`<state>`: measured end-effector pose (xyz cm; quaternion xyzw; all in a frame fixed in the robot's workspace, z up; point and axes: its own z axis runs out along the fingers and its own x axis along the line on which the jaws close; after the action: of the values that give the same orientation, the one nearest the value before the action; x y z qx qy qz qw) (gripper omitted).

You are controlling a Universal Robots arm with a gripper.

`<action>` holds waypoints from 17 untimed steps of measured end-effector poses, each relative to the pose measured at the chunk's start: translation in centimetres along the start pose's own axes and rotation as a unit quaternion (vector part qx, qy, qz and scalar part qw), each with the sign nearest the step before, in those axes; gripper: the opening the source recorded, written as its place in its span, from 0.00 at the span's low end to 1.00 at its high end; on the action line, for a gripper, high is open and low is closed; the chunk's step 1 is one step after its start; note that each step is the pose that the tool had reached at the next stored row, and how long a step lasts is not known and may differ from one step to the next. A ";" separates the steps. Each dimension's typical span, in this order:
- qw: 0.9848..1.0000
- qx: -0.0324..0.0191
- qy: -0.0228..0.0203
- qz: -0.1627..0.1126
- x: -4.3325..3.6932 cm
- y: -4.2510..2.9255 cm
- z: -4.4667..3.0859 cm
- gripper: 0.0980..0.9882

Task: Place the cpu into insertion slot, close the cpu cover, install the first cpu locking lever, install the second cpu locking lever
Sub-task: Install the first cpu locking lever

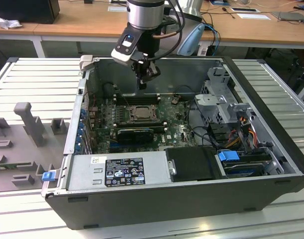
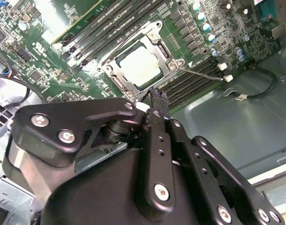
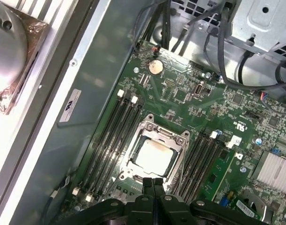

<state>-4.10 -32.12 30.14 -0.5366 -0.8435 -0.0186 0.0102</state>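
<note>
The cpu [image 3: 153, 157] lies flat in the socket of the green motherboard [image 3: 189, 101], its pale top showing as a square. The cpu cover [image 3: 143, 130], a grey metal frame, lies down around it. In the second wrist view the cpu [image 2: 142, 65] and the cpu cover [image 2: 117, 63] show again, and a thin metal locking lever [image 2: 201, 73] sticks out from the socket's side over the memory slots. My gripper [image 3: 153, 183] hangs above the socket's edge with its two fingers pressed together and nothing between them. In the exterior view the gripper [image 1: 143, 83] is over the cpu [image 1: 141, 113].
The motherboard lies in an open computer case [image 1: 271, 164]. Black memory slots [image 3: 115, 136] flank the socket. Drive cages and cables [image 1: 226, 112] fill the exterior view's right, a power supply [image 1: 119, 172] the front. A grey fixture [image 1: 27, 124] stands outside at the exterior view's left.
</note>
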 end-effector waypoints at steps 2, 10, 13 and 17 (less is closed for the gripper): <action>1.000 0.000 0.000 -0.005 0.00 0.00 0.00 0.01; 0.999 0.002 0.001 -0.042 0.00 0.00 0.00 0.01; 0.996 0.003 0.002 -0.085 0.00 0.00 0.07 0.01; 0.993 0.002 0.001 -0.118 -0.01 0.00 0.27 0.01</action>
<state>-4.10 -32.12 29.87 -0.4330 -0.9012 -0.0186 0.0097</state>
